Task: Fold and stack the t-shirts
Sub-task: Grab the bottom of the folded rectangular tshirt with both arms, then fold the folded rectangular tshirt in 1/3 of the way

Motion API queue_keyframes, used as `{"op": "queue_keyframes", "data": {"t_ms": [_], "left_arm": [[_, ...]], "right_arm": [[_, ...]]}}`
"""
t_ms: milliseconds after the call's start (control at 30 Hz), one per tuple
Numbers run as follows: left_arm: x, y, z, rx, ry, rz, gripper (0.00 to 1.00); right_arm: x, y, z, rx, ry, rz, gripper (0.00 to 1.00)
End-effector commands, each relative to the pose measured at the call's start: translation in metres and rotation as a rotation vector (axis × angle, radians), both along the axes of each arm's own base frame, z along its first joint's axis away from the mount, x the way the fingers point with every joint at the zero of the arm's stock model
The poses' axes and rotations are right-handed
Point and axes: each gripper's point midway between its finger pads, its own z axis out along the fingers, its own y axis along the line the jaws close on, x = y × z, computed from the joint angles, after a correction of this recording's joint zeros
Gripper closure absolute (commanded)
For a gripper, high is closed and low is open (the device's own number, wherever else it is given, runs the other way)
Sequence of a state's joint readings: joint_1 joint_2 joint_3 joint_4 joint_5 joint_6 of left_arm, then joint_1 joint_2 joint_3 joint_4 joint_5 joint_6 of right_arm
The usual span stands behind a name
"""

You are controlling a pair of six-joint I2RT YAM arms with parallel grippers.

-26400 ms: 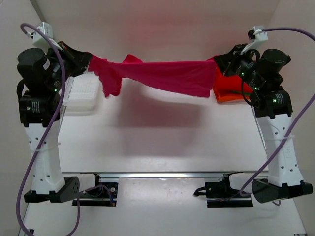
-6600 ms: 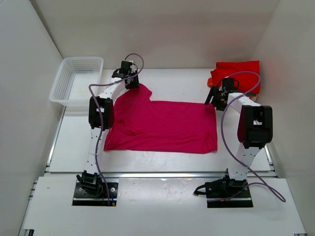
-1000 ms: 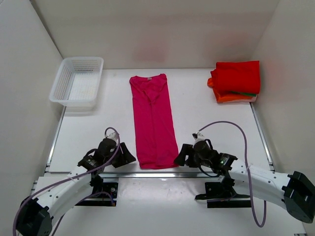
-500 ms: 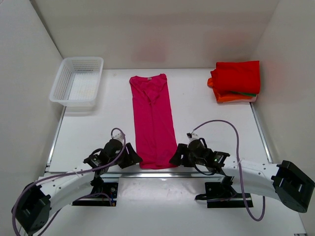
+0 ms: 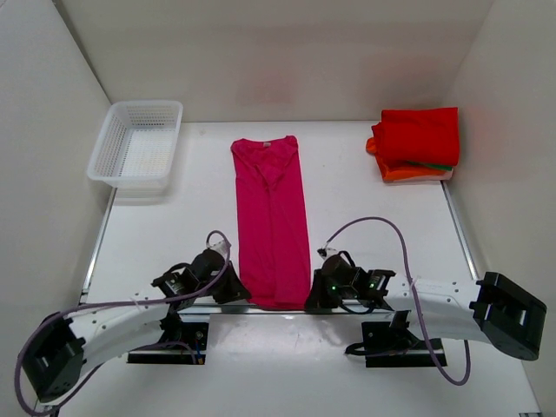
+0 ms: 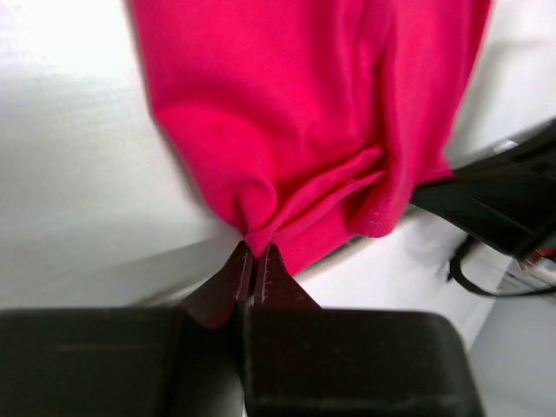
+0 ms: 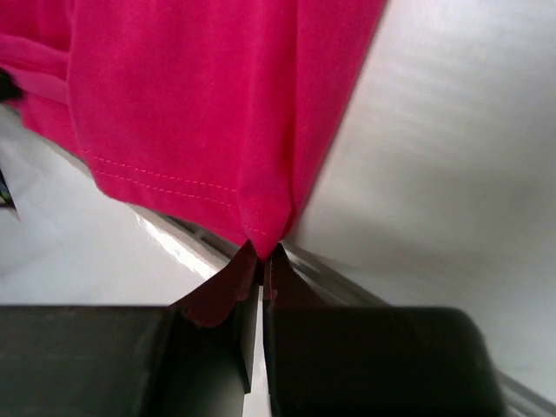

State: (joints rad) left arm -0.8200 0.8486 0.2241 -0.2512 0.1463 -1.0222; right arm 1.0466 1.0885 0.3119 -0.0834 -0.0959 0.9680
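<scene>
The magenta-pink t-shirt point(image 5: 272, 221) lies as a long narrow folded strip down the middle of the table, collar at the far end. My left gripper point(image 5: 240, 295) is shut on its near left hem corner point(image 6: 256, 234). My right gripper point(image 5: 309, 300) is shut on its near right hem corner point(image 7: 263, 233). Both grip at the table's near edge, the hem slightly bunched. A bright red t-shirt point(image 5: 420, 137) lies folded on an orange one point(image 5: 407, 174) at the far right, with a thin green edge point(image 5: 439, 165) between them.
A white mesh basket point(image 5: 137, 146) stands at the far left. White walls close the table on the left, right and back. The metal rail of the near table edge point(image 5: 347, 308) runs right under both grippers.
Both grippers have slid inward along the near edge and closed on the shirt's hem corners. The shirt has shifted slightly toward the near edge.
</scene>
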Motion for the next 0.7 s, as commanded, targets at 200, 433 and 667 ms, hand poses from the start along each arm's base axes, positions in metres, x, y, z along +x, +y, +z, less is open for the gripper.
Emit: {"op": "queue_keyframes", "data": {"t_ms": [200,433,667], "left_arm": [[0.012,0.017,0.035,-0.031,-0.002,0.022,1.0],[0.08,0.01,0.08,-0.058,-0.071,0.049,1.0],[0.157,0.0,0.102,-0.037,-0.093,0.041,1.0]], "right_arm": [[0.01,-0.004,0.032,-0.014,0.026,0.154,1.0],[0.095,-0.005,0.084,0.039,-0.053,0.183,1.0],[0.177,0.004,0.107,0.025,-0.121,0.206,1.0]]}}
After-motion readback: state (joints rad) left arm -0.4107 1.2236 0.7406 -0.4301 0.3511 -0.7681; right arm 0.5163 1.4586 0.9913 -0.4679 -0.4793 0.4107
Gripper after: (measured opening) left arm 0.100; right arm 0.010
